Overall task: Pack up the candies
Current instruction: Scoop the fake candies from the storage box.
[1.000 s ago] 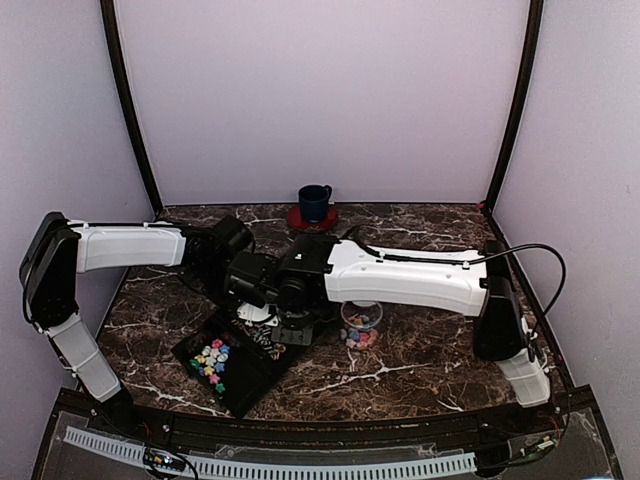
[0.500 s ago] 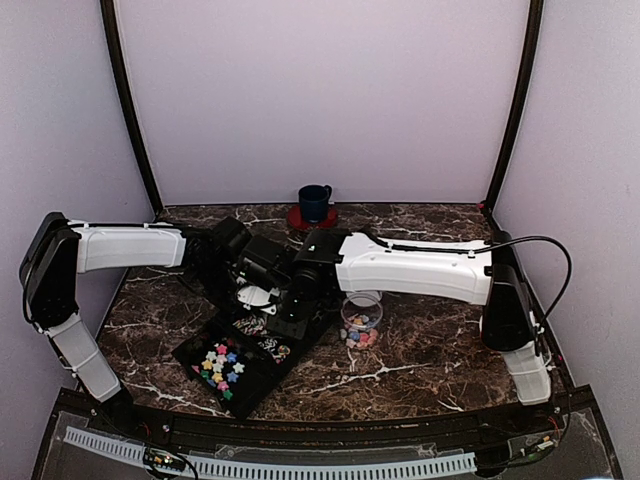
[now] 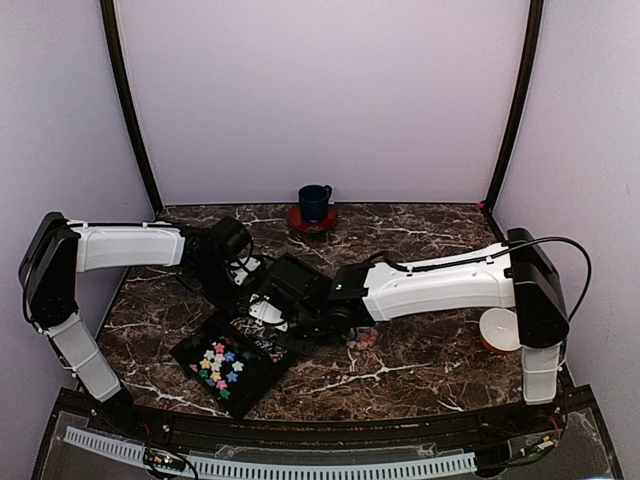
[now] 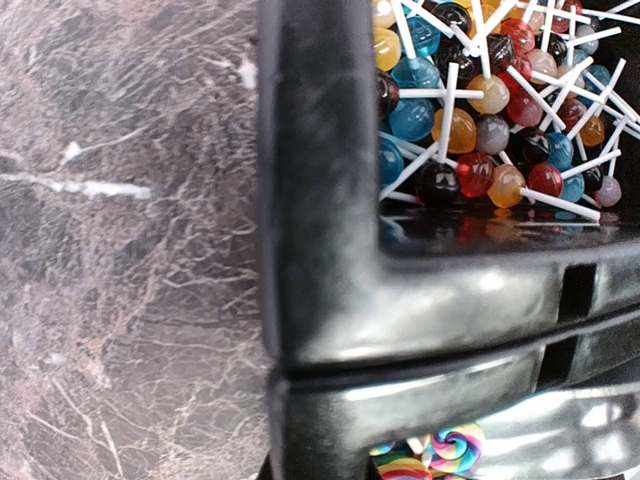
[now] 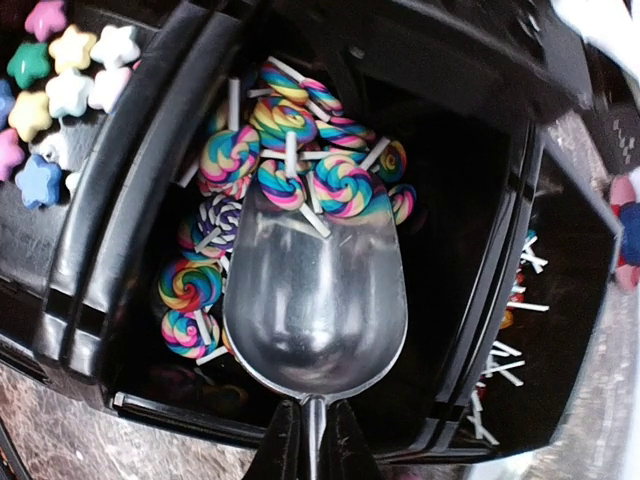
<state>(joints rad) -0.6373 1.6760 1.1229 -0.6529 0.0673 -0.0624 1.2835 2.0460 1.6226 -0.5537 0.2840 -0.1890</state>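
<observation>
One metal scoop (image 5: 315, 300), handle pinched in the right hand (image 5: 310, 440), bowl resting in the black tray's (image 5: 110, 200) middle compartment. Swirl-lollipop candies (image 5: 290, 165) touch its leading lip, straight ahead along the handle's axis. Left hand (image 3: 248, 275) closed by the tray's far edge.

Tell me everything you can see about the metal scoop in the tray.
The metal scoop is shiny silver, with a rounded, open-fronted bowl and a thin handle clamped in the right tool. It sits in the middle compartment of the black tray, its front lip pushed into the swirl lollipops. A few of them rest on the lip, while most of the bowl is bare.
</observation>
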